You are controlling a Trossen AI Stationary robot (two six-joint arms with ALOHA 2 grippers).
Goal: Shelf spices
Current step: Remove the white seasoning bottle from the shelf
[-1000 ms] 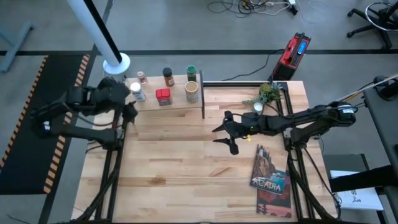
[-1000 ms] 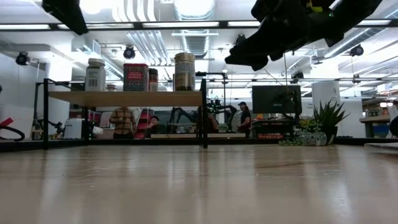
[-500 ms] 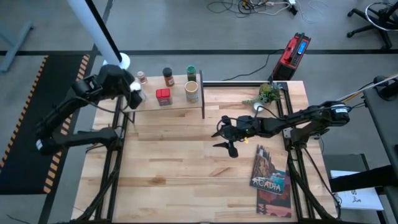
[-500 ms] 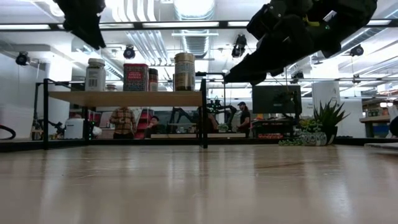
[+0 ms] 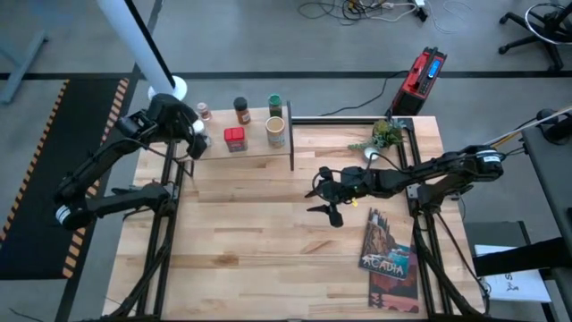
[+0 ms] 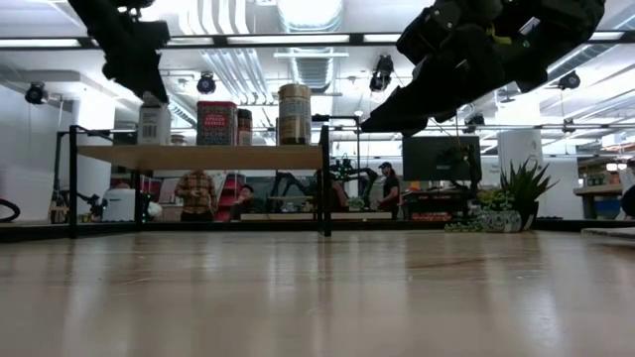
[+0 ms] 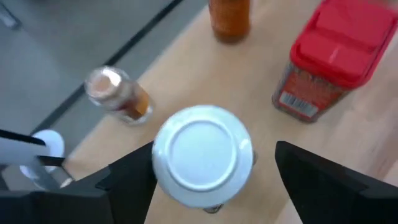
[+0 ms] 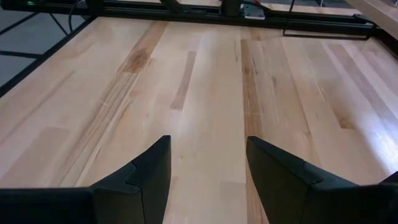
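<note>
Your left gripper (image 7: 208,180): fingers spread wide, straddling the white-capped jar (image 7: 202,154) from above, not clamped. That jar stands on the shelf (image 5: 253,143) with the red tin (image 5: 234,138), small pink-lidded jar, brown jar (image 5: 241,110), green-lidded jar (image 5: 274,105) and tan canister (image 5: 276,131). All six are up; you have little left. Your right gripper (image 5: 324,190): spread, empty, mid-table. Since a second ago, your left arm has swung over the shelf.
</note>
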